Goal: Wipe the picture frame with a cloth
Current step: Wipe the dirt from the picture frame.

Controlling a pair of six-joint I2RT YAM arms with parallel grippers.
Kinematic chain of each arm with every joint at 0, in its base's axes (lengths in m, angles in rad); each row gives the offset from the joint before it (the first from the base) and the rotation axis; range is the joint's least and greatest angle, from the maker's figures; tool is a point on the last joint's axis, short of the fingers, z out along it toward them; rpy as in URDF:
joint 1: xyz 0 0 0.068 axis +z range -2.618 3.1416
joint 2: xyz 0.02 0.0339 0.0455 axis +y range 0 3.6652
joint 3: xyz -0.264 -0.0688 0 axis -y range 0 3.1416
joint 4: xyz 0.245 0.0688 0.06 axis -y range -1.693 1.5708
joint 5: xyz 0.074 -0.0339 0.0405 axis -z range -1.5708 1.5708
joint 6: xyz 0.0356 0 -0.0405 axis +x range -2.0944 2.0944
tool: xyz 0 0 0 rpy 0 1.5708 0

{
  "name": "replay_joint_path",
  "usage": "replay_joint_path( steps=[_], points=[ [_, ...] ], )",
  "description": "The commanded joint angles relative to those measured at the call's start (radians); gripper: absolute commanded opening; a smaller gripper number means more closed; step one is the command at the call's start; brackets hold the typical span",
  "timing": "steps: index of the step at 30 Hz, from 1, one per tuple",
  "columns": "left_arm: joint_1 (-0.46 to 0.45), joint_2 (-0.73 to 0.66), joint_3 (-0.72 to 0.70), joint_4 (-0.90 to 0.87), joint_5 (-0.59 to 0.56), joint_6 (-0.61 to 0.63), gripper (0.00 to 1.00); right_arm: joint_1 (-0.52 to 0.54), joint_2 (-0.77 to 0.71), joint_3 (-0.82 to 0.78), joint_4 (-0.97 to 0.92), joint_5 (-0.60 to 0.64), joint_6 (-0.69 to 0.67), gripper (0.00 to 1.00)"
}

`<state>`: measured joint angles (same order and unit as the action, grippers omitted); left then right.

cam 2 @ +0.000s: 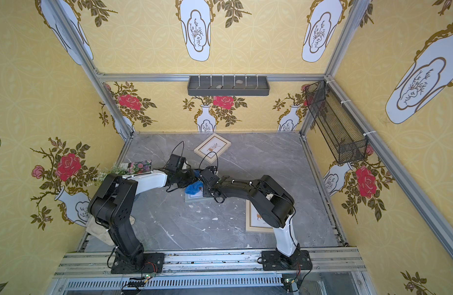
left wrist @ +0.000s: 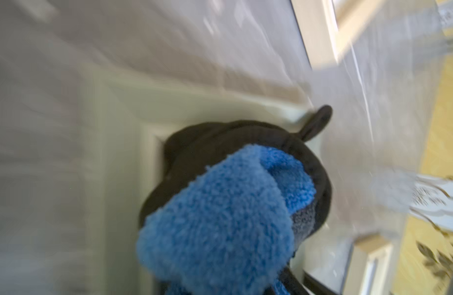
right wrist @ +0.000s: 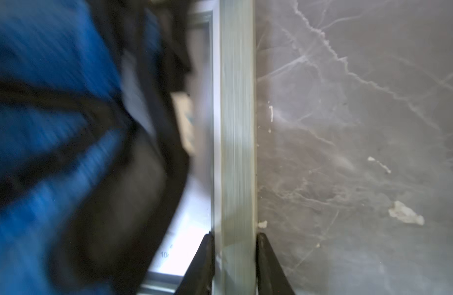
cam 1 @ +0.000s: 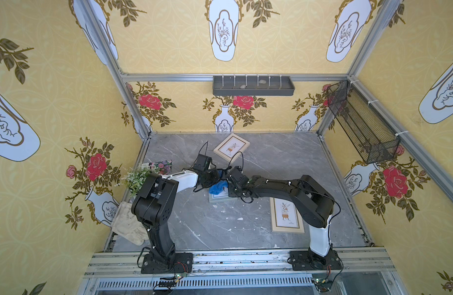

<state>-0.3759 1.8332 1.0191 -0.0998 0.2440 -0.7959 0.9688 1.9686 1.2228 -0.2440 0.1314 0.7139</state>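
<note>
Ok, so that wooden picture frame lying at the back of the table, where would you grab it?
Probably take the wooden frame by one raised border, from above, a finger either side. It lies flat and skewed on the table, so line up with its slant.

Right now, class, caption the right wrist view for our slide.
Right claw grips the picture frame by its edge while the left one wipes it with the blue cloth.

The black-and-white left arm (cam 1: 153,196) and right arm (cam 1: 284,187) are bending inward, wrists nearly meeting. The left gripper (cam 1: 217,181) is pinching the plush blue cloth (left wrist: 220,217) tight. The right gripper's (right wrist: 235,237) black fingers (right wrist: 267,255) are clamping the pale picture frame's (right wrist: 236,127) rail.
</note>
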Motion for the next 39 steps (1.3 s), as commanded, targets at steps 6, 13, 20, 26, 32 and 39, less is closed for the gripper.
replay_joint_path(
  steps=[6,13,20,26,32,39],
  points=[
    [0.089,-0.062,0.053,-0.187,-0.196,0.106,0.00,0.005,0.006,-0.017,-0.105,-0.049,0.006,0.15],
    [0.005,-0.122,0.142,-0.220,-0.174,0.106,0.00,0.004,0.012,-0.009,-0.108,-0.052,0.002,0.15],
    [-0.047,0.067,0.226,-0.166,-0.043,0.065,0.00,0.006,0.009,0.001,-0.118,-0.045,-0.001,0.15],
    [-0.038,0.164,0.238,-0.173,-0.056,0.072,0.00,0.006,0.001,-0.007,-0.120,-0.042,0.001,0.15],
    [0.089,0.084,0.131,-0.190,-0.133,0.106,0.00,0.006,-0.002,-0.015,-0.116,-0.042,0.002,0.15],
    [0.141,-0.064,0.105,-0.221,-0.172,0.161,0.00,0.004,-0.001,-0.016,-0.113,-0.046,-0.001,0.15]
  ],
)
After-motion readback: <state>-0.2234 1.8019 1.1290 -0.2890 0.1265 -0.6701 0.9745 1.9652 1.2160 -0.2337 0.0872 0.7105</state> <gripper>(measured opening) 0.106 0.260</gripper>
